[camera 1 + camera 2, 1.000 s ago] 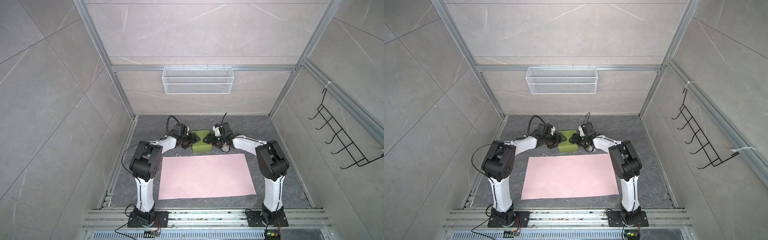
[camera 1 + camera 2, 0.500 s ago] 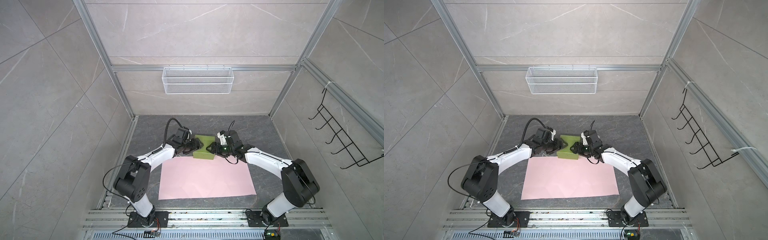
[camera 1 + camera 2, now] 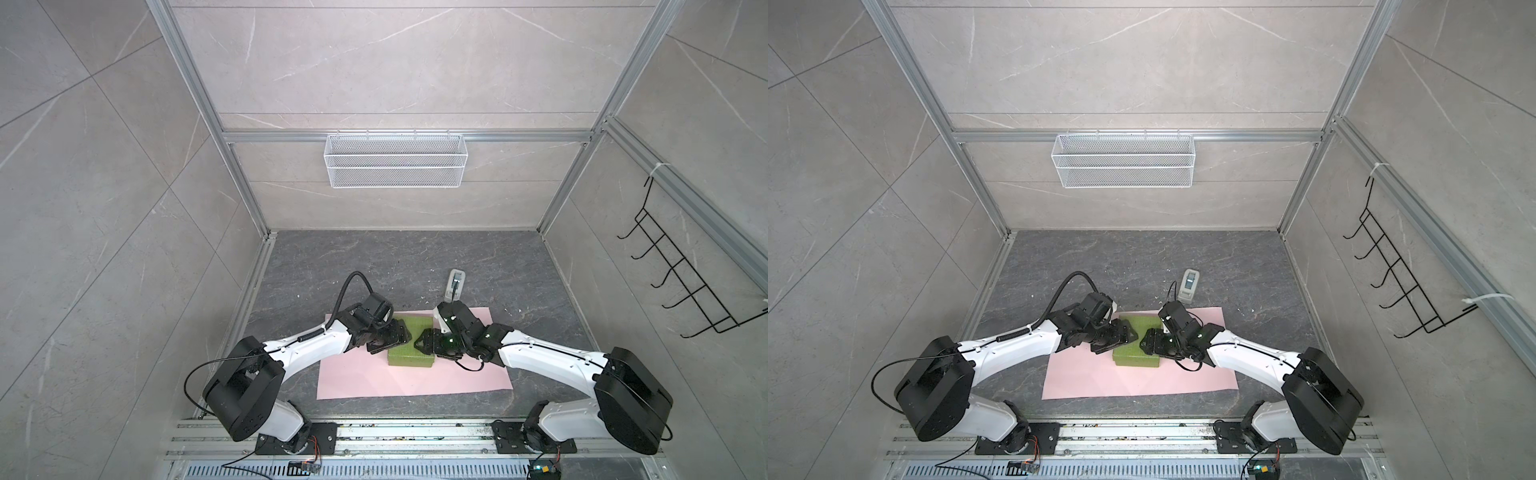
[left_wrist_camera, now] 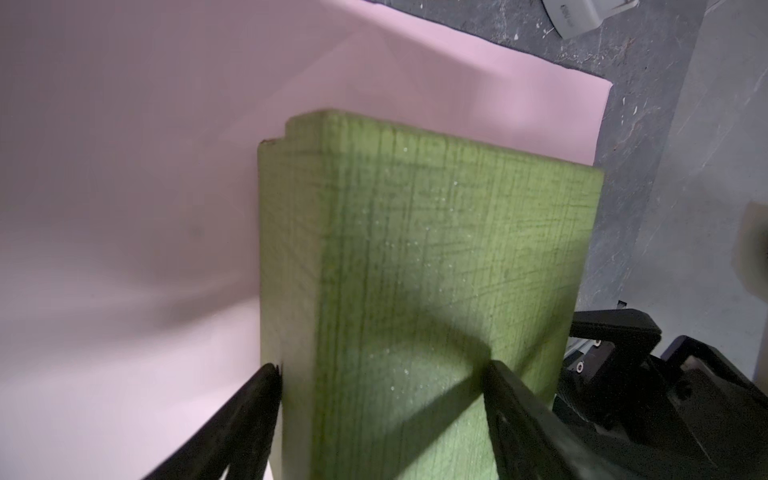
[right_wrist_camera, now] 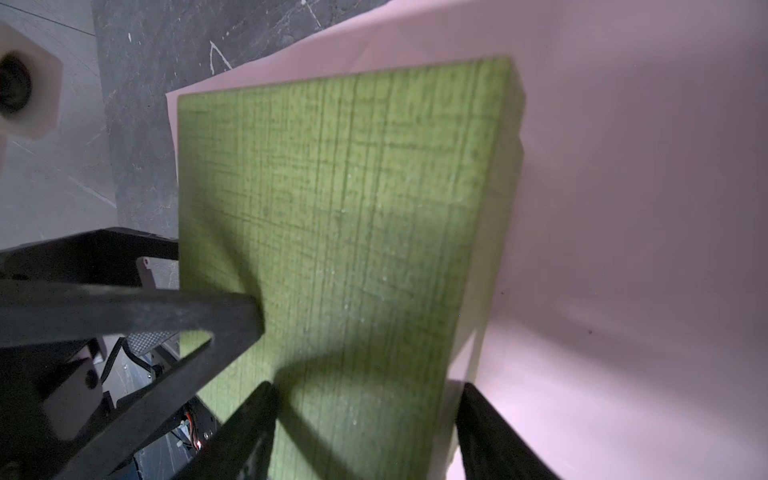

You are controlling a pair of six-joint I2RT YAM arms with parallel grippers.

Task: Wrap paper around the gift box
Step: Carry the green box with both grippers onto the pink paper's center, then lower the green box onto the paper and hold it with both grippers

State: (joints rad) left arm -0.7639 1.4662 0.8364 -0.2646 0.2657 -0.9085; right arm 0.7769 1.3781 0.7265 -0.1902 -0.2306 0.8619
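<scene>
The olive-green gift box (image 3: 410, 358) (image 3: 1135, 356) is over the back middle of the pale pink paper (image 3: 415, 382) (image 3: 1142, 382), which lies flat on the dark floor. My left gripper (image 3: 401, 338) (image 3: 1127, 334) holds the box's left end. My right gripper (image 3: 422, 341) (image 3: 1147, 338) holds its right end. In the left wrist view the left gripper (image 4: 382, 374) has one finger on the box's top face (image 4: 436, 249) and one at its lower edge. The right gripper (image 5: 365, 395) clamps the box (image 5: 353, 187) the same way. I cannot tell whether the box touches the paper (image 4: 124, 166) (image 5: 623, 208).
A small grey-white device (image 3: 455, 284) (image 3: 1190, 284) lies on the floor just behind the paper's back edge. A white wire basket (image 3: 395, 166) hangs on the back wall. A black hook rack (image 3: 681, 286) hangs on the right wall. Walls close in both sides.
Both grippers have carried the gift box forward, from the floor behind the paper to over the paper's back middle. The grey-white device behind them has come into view.
</scene>
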